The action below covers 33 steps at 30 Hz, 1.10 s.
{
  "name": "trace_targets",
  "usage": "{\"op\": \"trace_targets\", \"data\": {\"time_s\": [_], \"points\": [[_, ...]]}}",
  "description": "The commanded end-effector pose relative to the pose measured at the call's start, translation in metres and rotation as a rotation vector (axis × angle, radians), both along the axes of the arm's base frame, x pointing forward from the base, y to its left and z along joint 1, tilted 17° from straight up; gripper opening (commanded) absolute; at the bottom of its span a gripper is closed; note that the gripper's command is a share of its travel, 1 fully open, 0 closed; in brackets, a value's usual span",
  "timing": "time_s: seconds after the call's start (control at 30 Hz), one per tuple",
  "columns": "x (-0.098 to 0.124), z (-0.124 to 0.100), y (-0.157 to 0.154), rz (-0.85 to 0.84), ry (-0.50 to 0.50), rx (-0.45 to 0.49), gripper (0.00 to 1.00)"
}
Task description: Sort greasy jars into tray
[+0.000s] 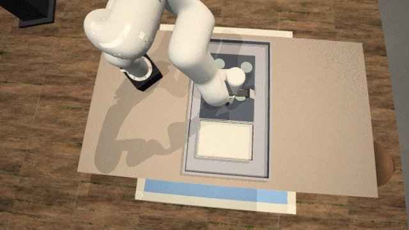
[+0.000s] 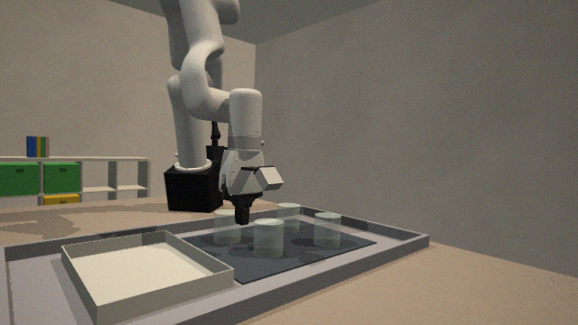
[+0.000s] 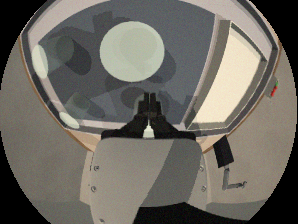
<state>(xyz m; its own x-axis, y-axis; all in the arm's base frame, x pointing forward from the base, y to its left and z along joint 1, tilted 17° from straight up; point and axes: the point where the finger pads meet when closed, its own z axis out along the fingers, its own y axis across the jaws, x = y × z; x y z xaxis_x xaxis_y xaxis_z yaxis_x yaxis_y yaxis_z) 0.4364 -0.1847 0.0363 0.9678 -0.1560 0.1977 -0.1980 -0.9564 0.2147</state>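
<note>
Arm (image 1: 192, 41) (image 2: 194, 90): glossy white, thick rounded tubes with bulging, smoothly curved elbows
Base mount (image 1: 154, 76) (image 2: 187, 191): black, boxy block
Base collar (image 1: 147, 74) (image 2: 193, 169): pale ring dotted with small dark bolts
Wrist (image 1: 236, 76) (image 2: 245, 110): white upright cylinder, rounded cap, greyer band lower down
Tool (image 2: 242, 222) (image 3: 149, 100): pale grey housing with small round screws along its sides; black linkages and slim black fingers
Side attachment (image 1: 244, 92) (image 2: 269, 178): angular, light grey block, dark upper edge
</note>
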Motion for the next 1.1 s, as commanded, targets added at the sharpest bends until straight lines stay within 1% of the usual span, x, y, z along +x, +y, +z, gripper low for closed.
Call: {"op": "trace_targets", "data": {"time_s": [0.0, 1.07], "points": [[0.0007, 0.0012, -0.0002, 0.000, -0.003, -0.001, 0.00], [-0.0029, 0.0005, 0.0004, 0.000, -0.003, -0.001, 0.00]]}}
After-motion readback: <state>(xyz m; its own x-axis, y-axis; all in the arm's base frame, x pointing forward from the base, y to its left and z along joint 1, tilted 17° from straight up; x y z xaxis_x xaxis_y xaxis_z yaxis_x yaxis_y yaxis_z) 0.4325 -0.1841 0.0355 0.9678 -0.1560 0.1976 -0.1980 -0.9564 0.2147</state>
